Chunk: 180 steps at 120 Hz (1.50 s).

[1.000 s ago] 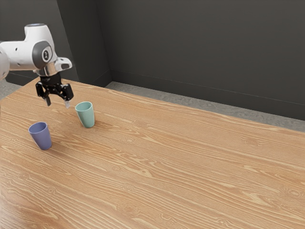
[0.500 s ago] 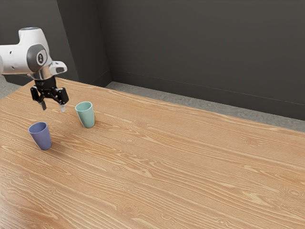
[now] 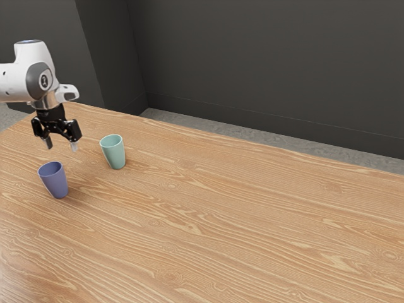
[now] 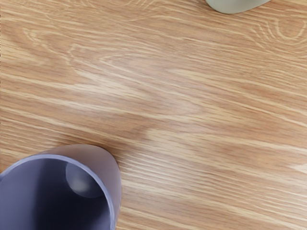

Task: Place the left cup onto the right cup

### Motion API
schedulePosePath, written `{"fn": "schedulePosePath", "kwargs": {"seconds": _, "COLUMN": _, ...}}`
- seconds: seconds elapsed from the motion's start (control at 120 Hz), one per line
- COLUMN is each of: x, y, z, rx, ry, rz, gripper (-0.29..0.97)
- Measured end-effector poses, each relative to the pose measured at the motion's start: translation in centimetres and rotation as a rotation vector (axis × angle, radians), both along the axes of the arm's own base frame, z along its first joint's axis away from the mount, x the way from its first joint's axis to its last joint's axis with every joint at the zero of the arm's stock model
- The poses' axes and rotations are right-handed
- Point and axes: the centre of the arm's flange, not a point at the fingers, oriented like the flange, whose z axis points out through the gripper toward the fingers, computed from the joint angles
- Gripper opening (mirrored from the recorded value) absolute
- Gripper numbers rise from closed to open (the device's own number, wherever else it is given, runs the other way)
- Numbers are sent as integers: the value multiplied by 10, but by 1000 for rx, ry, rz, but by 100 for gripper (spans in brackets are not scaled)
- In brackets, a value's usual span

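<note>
Seen from the side, a white robot arm (image 3: 28, 79) reaches in from the exterior view's left over a broad wooden table (image 3: 252, 214). Its black hand (image 3: 60, 146) hangs in the air with its two fingers spread wide and pointing down, holding nothing. Two cups stand upright on the table, mouths up, near one another but not touching. The purple cup (image 3: 53, 179) sits just below the hand, a little nearer the camera, with a clear gap of air between its rim and the fingertips. The green cup (image 3: 113, 151) stands toward the exterior view's right of both the hand and the purple cup, apart from each. Behind the table are a dark grey wall (image 3: 265, 57) and a strip of grey floor (image 3: 265, 136).

From the camera on the hand, looking down, the purple cup (image 4: 62, 191) shows its open mouth and dark inside, with a pale round bottom visible within. A sliver of the green cup (image 4: 232, 5) appears well apart from the purple one, with bare table (image 4: 192, 105) between them.
</note>
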Motion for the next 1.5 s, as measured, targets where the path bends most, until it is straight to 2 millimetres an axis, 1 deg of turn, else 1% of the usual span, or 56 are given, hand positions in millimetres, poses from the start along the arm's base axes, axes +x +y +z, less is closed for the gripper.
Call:
{"fn": "schedulePosePath", "kwargs": {"seconds": 0.208, "x": -2, "y": 1, "z": -7, "rx": -11, "ry": 9, "rz": -51, "gripper": 66}}
{"fn": "schedulePosePath", "kwargs": {"seconds": 0.367, "x": -5, "y": 1, "z": -21, "rx": -18, "ry": 8, "rz": -104, "gripper": 66}}
{"fn": "schedulePosePath", "kwargs": {"seconds": 0.617, "x": -12, "y": 15, "z": -25, "rx": -14, "ry": -7, "rz": -169, "gripper": 66}}
{"fn": "schedulePosePath", "kwargs": {"seconds": 0.717, "x": -12, "y": 18, "z": -27, "rx": -13, "ry": -10, "rz": -193, "gripper": 66}}
{"fn": "schedulePosePath", "kwargs": {"seconds": 0.875, "x": -13, "y": 17, "z": -32, "rx": -16, "ry": -8, "rz": -227, "gripper": 66}}
{"fn": "schedulePosePath", "kwargs": {"seconds": 1.0, "x": -16, "y": 16, "z": -43, "rx": -22, "ry": -1, "rz": -248, "gripper": 66}}
{"fn": "schedulePosePath", "kwargs": {"seconds": 1.233, "x": -18, "y": 11, "z": -54, "rx": -24, "ry": -1, "rz": -282, "gripper": 66}}
{"fn": "schedulePosePath", "kwargs": {"seconds": 1.5, "x": -20, "y": 11, "z": -59, "rx": -22, "ry": -7, "rz": -302, "gripper": 66}}
